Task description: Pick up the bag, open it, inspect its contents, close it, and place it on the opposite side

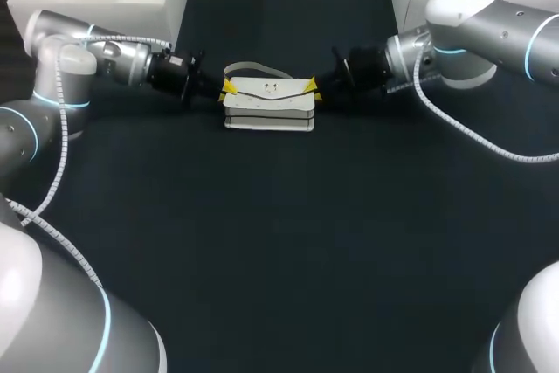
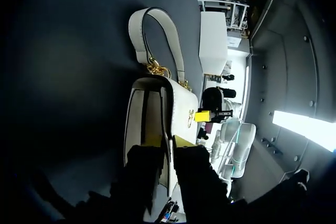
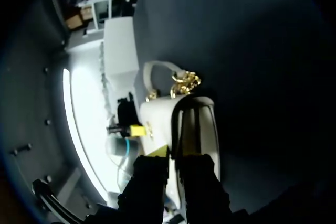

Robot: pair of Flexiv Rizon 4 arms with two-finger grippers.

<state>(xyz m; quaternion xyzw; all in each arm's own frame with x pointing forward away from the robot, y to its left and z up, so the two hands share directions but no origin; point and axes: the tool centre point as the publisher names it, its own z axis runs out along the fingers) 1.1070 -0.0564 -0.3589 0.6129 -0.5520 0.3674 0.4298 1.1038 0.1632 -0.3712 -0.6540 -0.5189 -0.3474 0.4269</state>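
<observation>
Evidently, both arms are gripping the white leather handbag (image 1: 269,104) with its short white strap (image 1: 253,67), one at each short end. It is sitting on the dark table (image 1: 279,242), midway between the arms, so neither arm is nearer. Its long axis is running straight from the left fingers (image 1: 226,88) to the right fingers (image 1: 313,86).

In the left wrist view, the left fingers (image 2: 167,148) are closing on a thin white wall of the handbag (image 2: 157,114). One finger is sitting on each face, and the panel's edge is running straight ahead of them. The side folds are showing beside one finger. The outer panel with its gold clasp is lying beside the other. The strap (image 2: 157,30) is arching well ahead of the tips, joined by gold chain links (image 2: 156,68). A yellow tip of the other arm (image 2: 202,115) is showing at the far end.

In the right wrist view, the right fingers (image 3: 173,153) are pinching the matching wall at their end of the handbag (image 3: 194,124) in the same way. A dark gap under the flap is showing just ahead of them.

As I am judging it, the flap is lying down over the mouth and no contents are being shown. Moving the flap will be depending on both pairs of fingers carrying their shared wall across the long axis together. If one end is leading, the handbag will be twisting between them.
</observation>
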